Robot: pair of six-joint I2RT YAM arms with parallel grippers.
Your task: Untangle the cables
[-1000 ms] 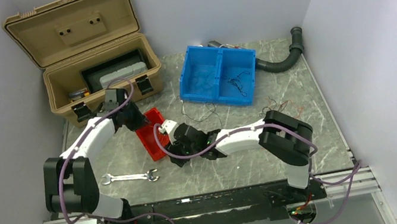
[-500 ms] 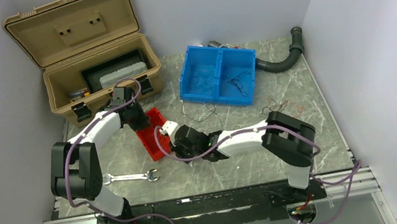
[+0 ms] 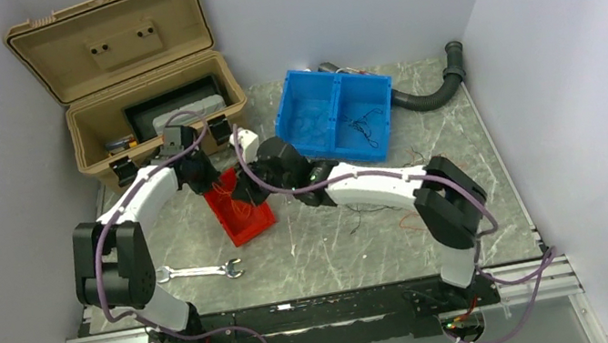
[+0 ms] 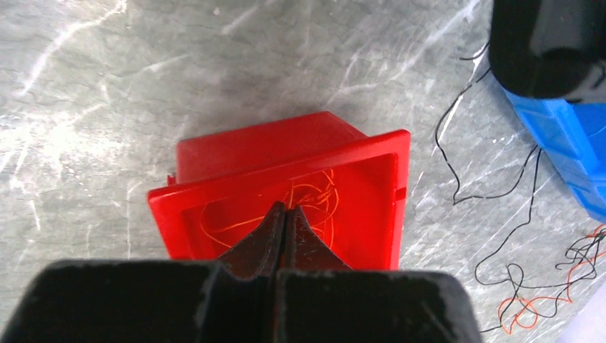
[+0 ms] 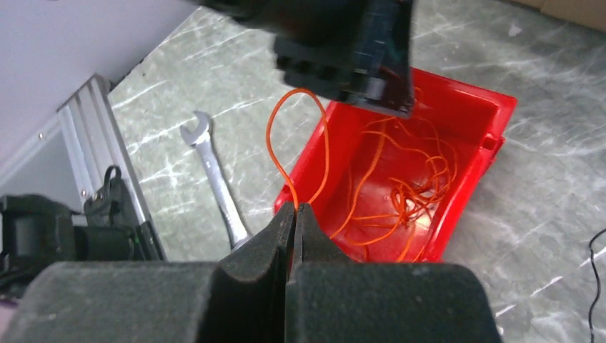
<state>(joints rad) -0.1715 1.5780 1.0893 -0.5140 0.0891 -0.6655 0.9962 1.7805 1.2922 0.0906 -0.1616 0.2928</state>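
Note:
An orange cable [image 5: 400, 193] lies in a loose tangle inside the red bin [image 3: 255, 223]. My left gripper [image 4: 286, 209] hangs shut just above the bin, and a strand runs up to its tips. Over the bin's right side, toward the back, my right gripper [image 5: 294, 206] is shut on a tall loop of the same orange cable [image 5: 275, 128]. Seen from above, the two grippers [image 3: 208, 179] [image 3: 247, 194] sit close together over the bin. More black cables [image 4: 529, 207] and an orange-red one [image 4: 529, 314] trail over the table to the right.
A steel wrench [image 3: 199, 271] lies near the front left. The open tan toolbox [image 3: 154, 121] stands at the back left. A blue two-part bin [image 3: 290, 132] at the back holds black wire [image 3: 364, 125]. A ribbed black hose [image 3: 431, 91] lies behind it.
My right gripper has shut and swung from the bin's near side up and back over it, lifting an orange loop. The left gripper stayed shut and shifted slightly.

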